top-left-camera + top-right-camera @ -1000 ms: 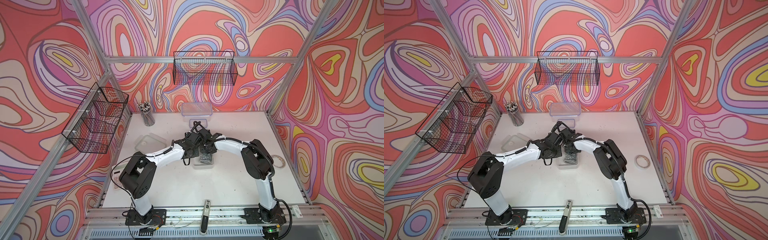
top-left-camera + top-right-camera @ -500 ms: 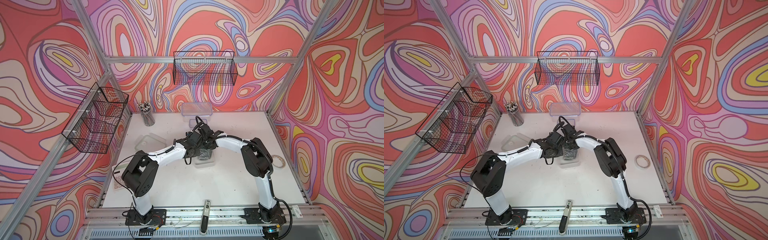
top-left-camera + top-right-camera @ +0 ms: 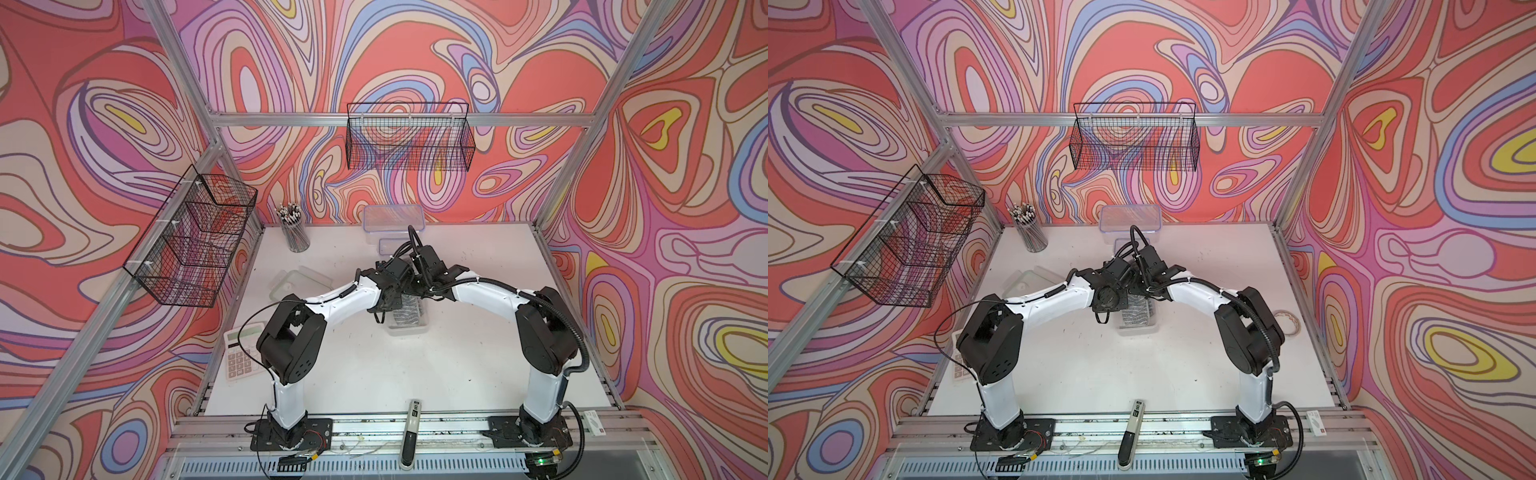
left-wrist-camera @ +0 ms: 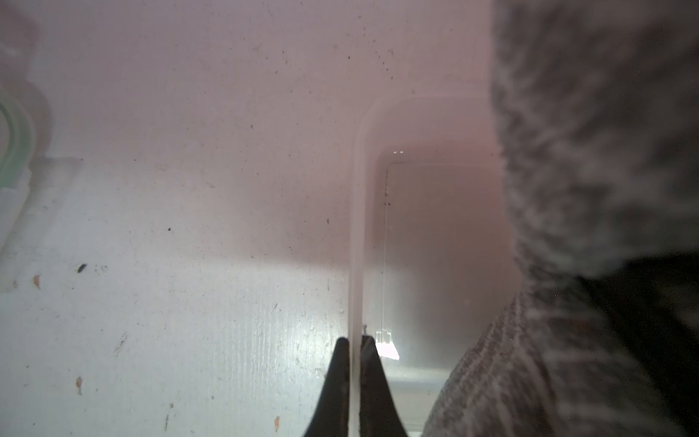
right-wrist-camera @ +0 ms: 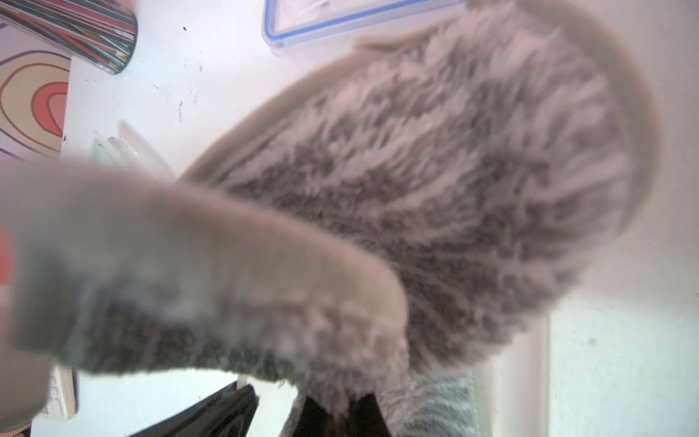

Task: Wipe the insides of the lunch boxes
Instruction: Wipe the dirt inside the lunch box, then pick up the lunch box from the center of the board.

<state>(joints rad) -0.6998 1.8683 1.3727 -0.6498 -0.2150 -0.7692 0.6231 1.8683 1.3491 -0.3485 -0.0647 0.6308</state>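
fuzzy grey striped cloth [image 5: 435,189] inside clear round-cornered plastic tub [image 4: 355,227]

- Open clear tub [image 3: 409,330]: stood upright and lidless at mid-frame in both top views, round-cornered, with the grey striped cloth [image 3: 406,316] covering part of the inside. One long wall was nipped by the left gripper [image 4: 354,344].
- Frosted lid [image 3: 297,282]: lay left of centre, well apart from that tub.
- Large lidded tub [image 3: 393,218]: clear, closed under a blue-rimmed lid, upright at upper centre.
- Smaller lidded tub [image 3: 388,246]: blue-rimmed too, just below the large one, partly hidden.
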